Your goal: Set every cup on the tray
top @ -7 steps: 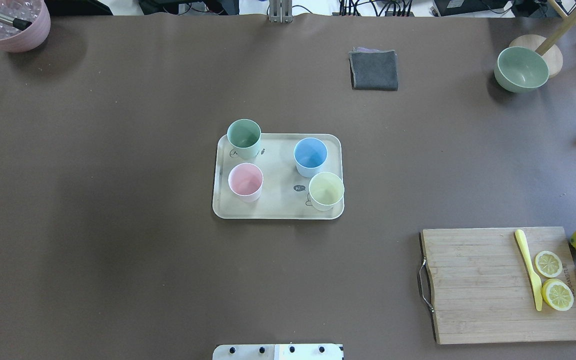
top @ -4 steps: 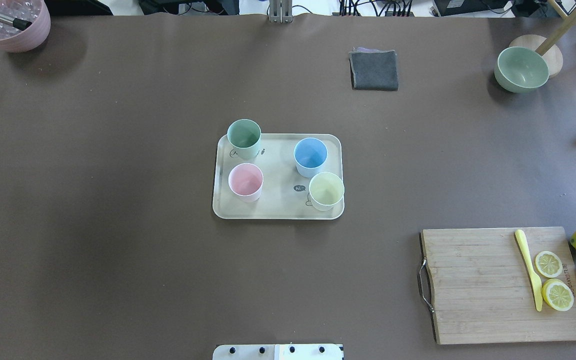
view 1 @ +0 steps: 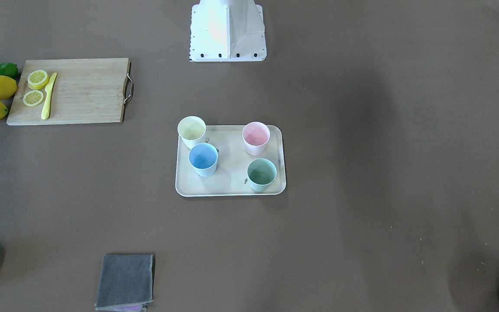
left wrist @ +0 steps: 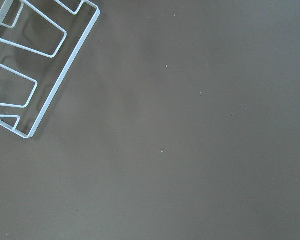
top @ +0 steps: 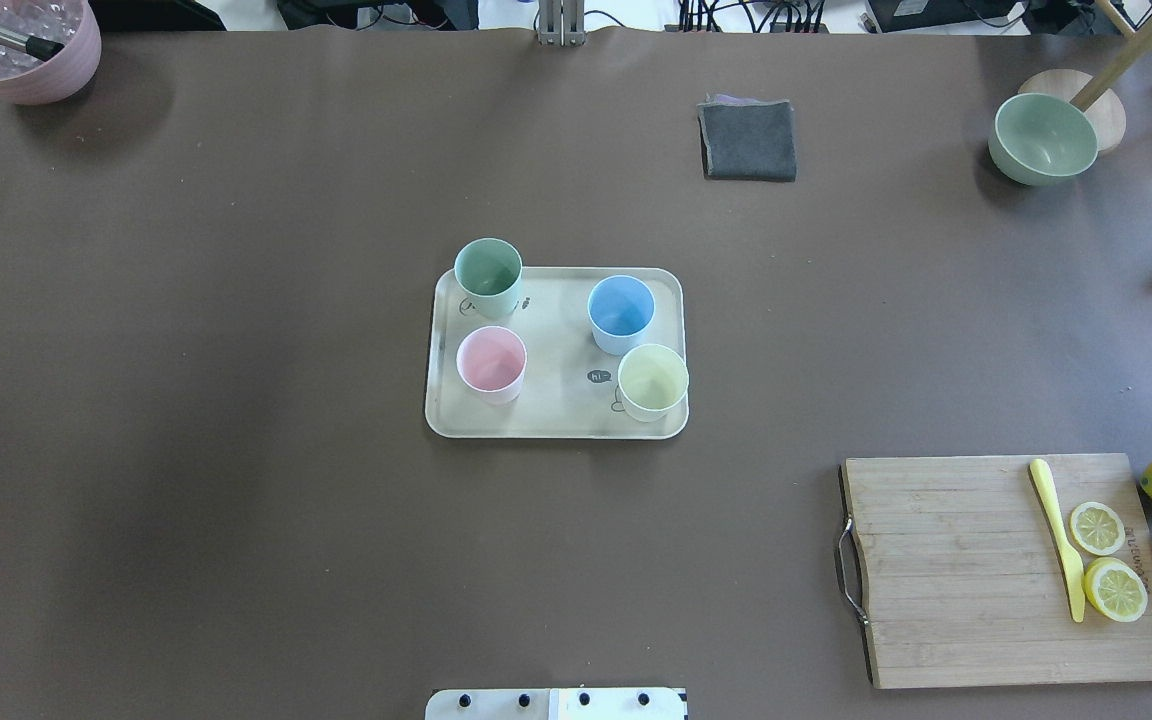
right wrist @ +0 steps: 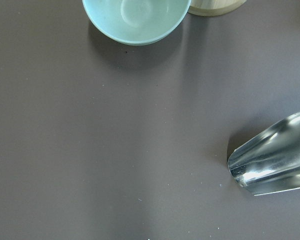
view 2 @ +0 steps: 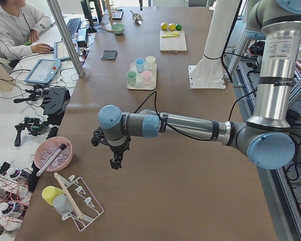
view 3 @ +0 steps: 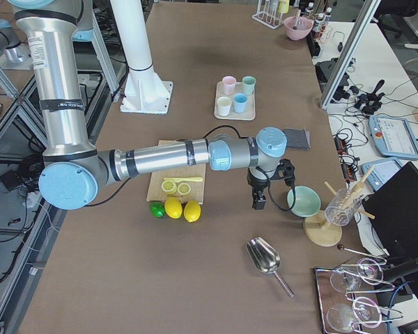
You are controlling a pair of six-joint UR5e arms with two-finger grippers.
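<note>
All four cups stand upright on the tray (top: 556, 418), mid-table. From the robot's side, the green cup (top: 488, 272) is in the far-left corner and the pink cup (top: 491, 360) is near-left. The blue cup (top: 621, 308) is far-right, and the yellow cup (top: 652, 378) is near-right, just beside blue.

Green and yellow rims overhang the tray edge in the overhead view. The front view puts their bases inside the rim, so we judge both as on. We call the task done, with nothing left but parking the arms.

The left gripper (view 2: 115, 161) hangs over the table at the robot's left end, near a wire rack (left wrist: 35, 65) and well apart from the tray. The right gripper (view 3: 258, 203) hangs at the right end near the bowl (right wrist: 135, 20) and scoop (right wrist: 272, 155), also well apart from the tray.

Both grippers show only in side views, so we cannot tell whether their fingers are parted or closed. The wrist views show no cup.
</note>
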